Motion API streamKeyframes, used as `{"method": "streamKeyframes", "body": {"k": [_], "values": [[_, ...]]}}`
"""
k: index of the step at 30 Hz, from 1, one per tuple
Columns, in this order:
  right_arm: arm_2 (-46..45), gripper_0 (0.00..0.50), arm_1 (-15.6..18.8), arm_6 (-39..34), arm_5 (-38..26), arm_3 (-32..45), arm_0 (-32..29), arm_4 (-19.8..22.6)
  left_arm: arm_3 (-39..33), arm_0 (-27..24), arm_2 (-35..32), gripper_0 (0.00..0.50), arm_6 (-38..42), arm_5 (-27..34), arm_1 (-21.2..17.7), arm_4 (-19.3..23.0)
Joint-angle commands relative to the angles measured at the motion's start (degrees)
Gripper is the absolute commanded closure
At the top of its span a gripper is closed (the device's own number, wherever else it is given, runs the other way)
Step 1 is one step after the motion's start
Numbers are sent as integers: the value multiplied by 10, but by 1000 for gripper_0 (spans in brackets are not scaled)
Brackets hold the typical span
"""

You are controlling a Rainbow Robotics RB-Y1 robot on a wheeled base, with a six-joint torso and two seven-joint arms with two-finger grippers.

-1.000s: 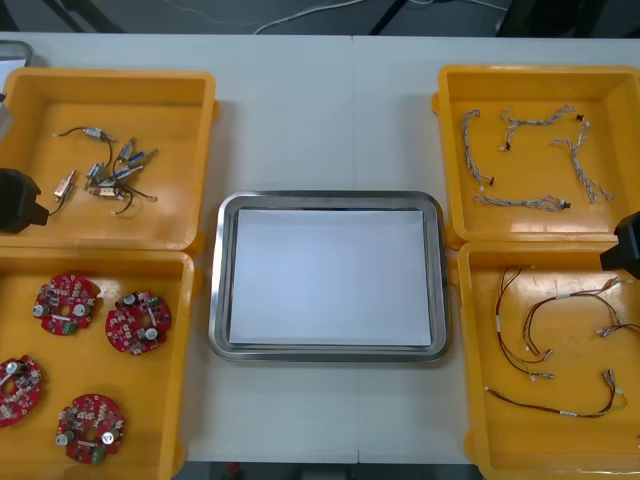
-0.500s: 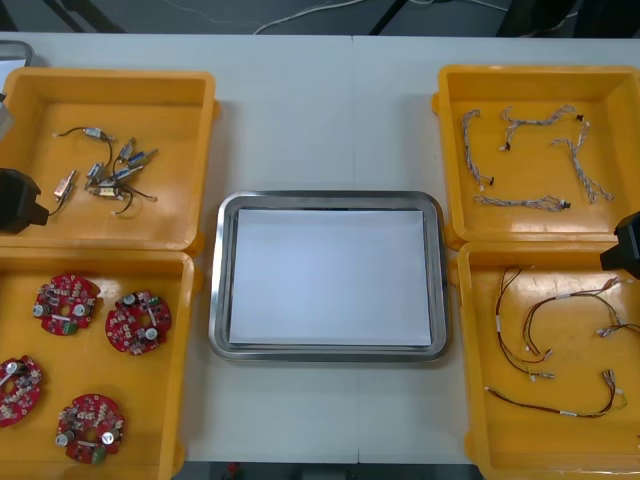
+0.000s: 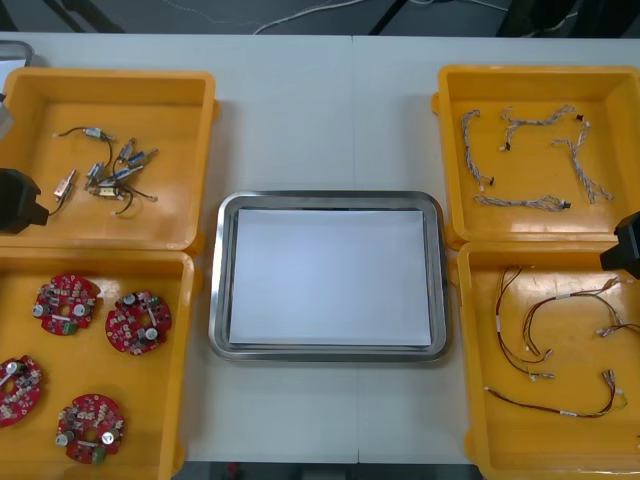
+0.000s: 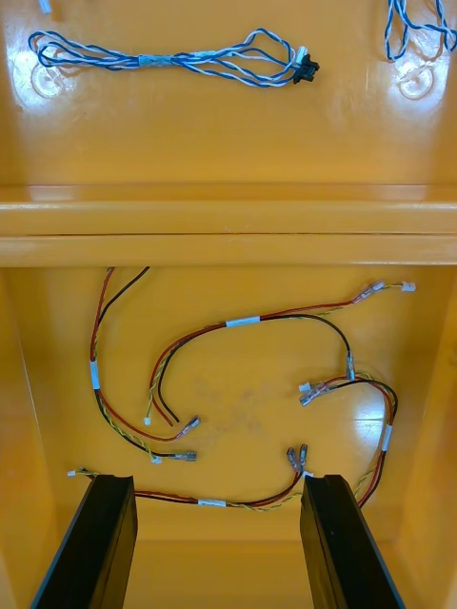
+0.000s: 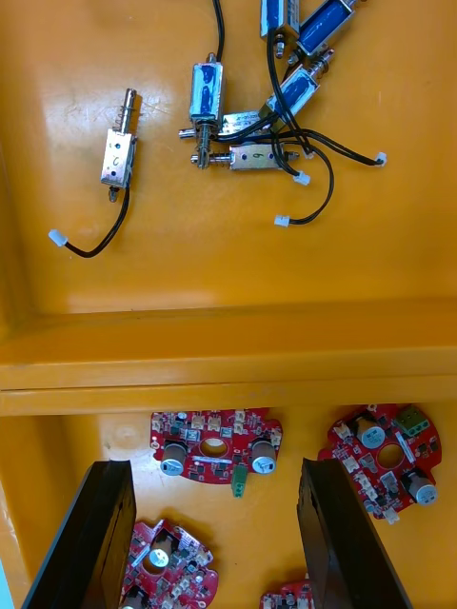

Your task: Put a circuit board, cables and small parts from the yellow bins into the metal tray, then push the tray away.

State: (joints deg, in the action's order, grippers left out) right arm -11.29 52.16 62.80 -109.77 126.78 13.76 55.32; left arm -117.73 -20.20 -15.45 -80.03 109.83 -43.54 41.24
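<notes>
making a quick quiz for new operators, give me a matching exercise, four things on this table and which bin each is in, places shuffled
Things:
1. circuit boards
2. small metal parts
3. blue and white cables
4. red and yellow cables

Places:
a. far right bin
b. near left bin
c. near right bin
d. far left bin

Pairs: 1-b, 2-d, 3-a, 4-c

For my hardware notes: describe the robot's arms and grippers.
The left gripper, over the left bins, has two flat, plain black jaws, slab-shaped with squared tips, no markings or cables. The right gripper, over the right bins, looks identical. From above, the left arm and right arm end in boxy black housings.
</notes>
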Motion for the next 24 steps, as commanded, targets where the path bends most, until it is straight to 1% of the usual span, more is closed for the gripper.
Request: {"method": "streamKeyframes", "body": {"k": [1, 24], "values": [[-14, 0, -3, 25, -2, 15, -6, -4, -17, 9, 0, 0, 8, 2, -4, 3], [-14, 0, -3, 25, -2, 15, -6, -4, -17, 9, 0, 0, 8, 2, -4, 3]]}}
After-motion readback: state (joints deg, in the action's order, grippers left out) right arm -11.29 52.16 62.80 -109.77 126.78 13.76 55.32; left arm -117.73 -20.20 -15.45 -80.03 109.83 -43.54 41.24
